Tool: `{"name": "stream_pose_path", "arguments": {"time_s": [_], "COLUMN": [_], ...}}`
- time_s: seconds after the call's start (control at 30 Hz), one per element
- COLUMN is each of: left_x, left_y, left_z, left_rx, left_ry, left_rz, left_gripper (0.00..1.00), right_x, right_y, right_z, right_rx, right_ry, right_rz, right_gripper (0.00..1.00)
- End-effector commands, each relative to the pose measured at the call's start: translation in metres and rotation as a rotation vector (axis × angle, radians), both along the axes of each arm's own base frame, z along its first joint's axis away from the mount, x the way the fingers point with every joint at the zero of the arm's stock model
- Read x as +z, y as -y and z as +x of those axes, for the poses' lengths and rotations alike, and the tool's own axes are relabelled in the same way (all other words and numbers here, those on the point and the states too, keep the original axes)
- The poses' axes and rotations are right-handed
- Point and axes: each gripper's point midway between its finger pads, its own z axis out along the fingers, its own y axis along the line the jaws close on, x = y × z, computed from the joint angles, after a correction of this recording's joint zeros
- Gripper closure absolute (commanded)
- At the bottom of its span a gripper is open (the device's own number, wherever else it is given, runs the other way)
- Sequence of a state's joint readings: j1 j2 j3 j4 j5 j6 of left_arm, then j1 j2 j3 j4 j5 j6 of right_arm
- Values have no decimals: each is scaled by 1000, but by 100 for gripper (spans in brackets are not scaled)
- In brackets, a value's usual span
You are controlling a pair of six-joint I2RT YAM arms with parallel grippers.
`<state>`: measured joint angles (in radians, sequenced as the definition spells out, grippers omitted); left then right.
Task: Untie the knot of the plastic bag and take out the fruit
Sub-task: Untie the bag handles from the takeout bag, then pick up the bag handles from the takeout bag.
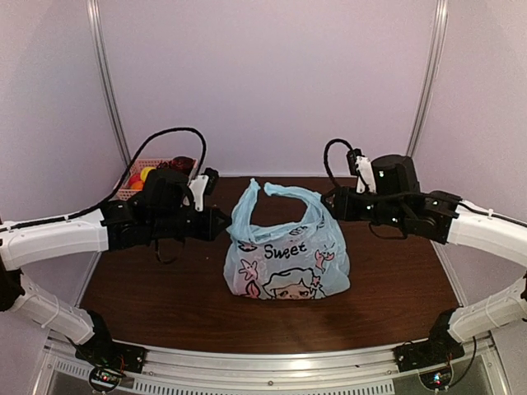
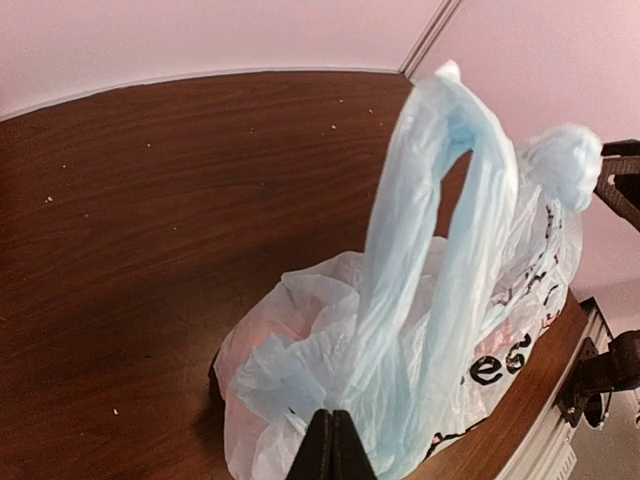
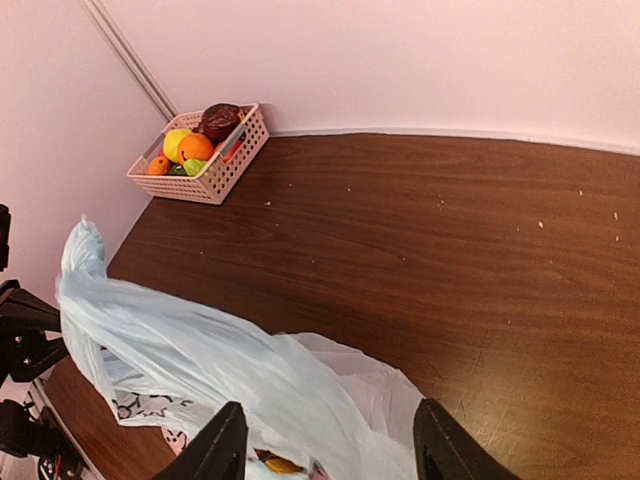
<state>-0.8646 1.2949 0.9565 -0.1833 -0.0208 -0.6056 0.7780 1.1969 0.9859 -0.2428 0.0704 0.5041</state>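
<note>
There is a pale blue lump at the top of the far handle. In the left wrist view it sits just beside a black part of the right arm. The plastic bag (image 1: pixel 286 263) stands upright in the middle of the table (image 1: pixel 165 300), with its printed face towards the arm bases and its separate handles arching above it.

The right gripper (image 1: pixel 333 202) is at the bag's right shoulder. Its jaws are apart, and a band of handle plastic runs between them without being clamped. The left gripper (image 1: pixel 224 222) is at the bag's left side with its fingers pressed together, their tips against crumpled plastic. Whether a fold is pinched between them cannot be told.

Bare wood lies open all round the bag, widest to its left and right. The pink basket (image 3: pixel 226 166) sits well apart in the back left corner and holds fruit (image 3: pixel 196 146).

Whatever is inside the bag is mostly hidden. Only a yellow-orange patch (image 3: pixel 281 464) shows at the bottom edge of the right wrist view, too cut off to name. From above, the left arm covers most of the basket.
</note>
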Motion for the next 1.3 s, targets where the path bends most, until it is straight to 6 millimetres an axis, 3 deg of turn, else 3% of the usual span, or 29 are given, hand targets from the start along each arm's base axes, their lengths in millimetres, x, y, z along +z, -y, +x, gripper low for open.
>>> {"name": "stream_pose_path", "arguments": {"time_s": [0.0, 0.37, 0.63, 0.9, 1.27], "left_x": [22, 28, 24, 22, 20], "left_y": [1, 8, 16, 20, 15], "left_z": [0, -2, 0, 1, -1], "left_rx": [-16, -41, -56, -67, -60], "left_ry": [61, 41, 22, 14, 13], "left_rz": [-70, -102, -98, -94, -80], "left_gripper": [100, 100, 100, 100, 100], "right_x": [5, 27, 0, -25, -40], "right_y": [-10, -68, -77, -92, -78], "right_z": [-3, -12, 1, 5, 47], "right_rx": [107, 403, 464, 554, 336], "right_ry": [-20, 58, 46, 50, 77], "right_rz": [-116, -153, -387, -527, -661], "right_gripper": [39, 14, 22, 11, 11]}}
